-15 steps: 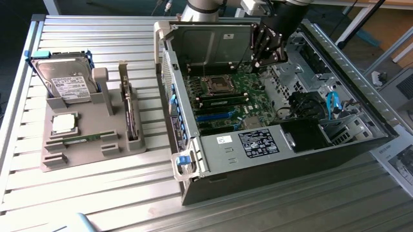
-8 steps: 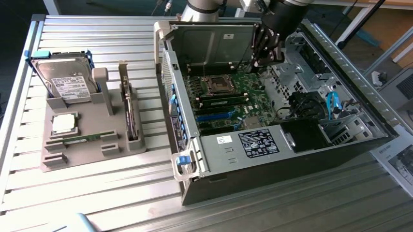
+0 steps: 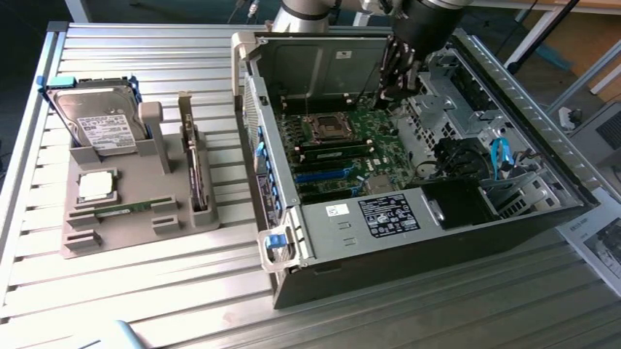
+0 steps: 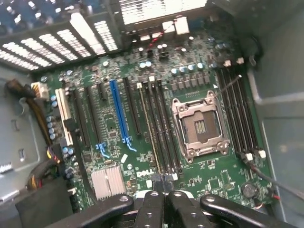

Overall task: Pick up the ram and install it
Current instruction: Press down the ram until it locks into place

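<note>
Gripper (image 4: 164,192), black, shut, above slim green ram (image 4: 148,130) in motherboard (image 4: 114,142) slot.

1. the scene is set on a table (image 3: 145,291) of ribbed, silvery metal slats, which run across the exterior view.
2. bright light is reflected off the slats, strongest toward the exterior view's left.
3. a dark floor (image 3: 19,43) is seen beyond the table's edge at the exterior view's left.
4. a wooden surface (image 3: 572,43) and slanted metal legs (image 3: 543,29) are seen at the top of the exterior view's right.
5. printed sheets (image 3: 601,243) are laid at the table's edge on the exterior view's right.
</note>
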Available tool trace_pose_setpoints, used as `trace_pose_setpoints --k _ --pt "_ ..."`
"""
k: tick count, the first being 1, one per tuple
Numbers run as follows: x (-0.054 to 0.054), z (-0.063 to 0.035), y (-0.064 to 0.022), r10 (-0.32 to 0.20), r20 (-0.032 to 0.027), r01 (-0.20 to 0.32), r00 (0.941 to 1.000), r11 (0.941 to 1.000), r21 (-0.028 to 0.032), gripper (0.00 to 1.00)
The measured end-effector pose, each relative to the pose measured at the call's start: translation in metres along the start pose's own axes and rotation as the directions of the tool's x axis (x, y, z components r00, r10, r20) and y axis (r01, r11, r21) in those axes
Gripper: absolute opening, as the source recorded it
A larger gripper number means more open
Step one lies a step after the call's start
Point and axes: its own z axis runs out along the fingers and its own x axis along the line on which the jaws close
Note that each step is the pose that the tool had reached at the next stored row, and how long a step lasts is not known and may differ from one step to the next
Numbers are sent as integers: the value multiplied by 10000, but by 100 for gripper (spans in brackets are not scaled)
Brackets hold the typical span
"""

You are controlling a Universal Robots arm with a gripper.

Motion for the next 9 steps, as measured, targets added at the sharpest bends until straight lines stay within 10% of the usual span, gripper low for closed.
trace_pose_setpoints --k 9 --pt "0 3 0 1919 110 -1919 9813 9814 -11 10"
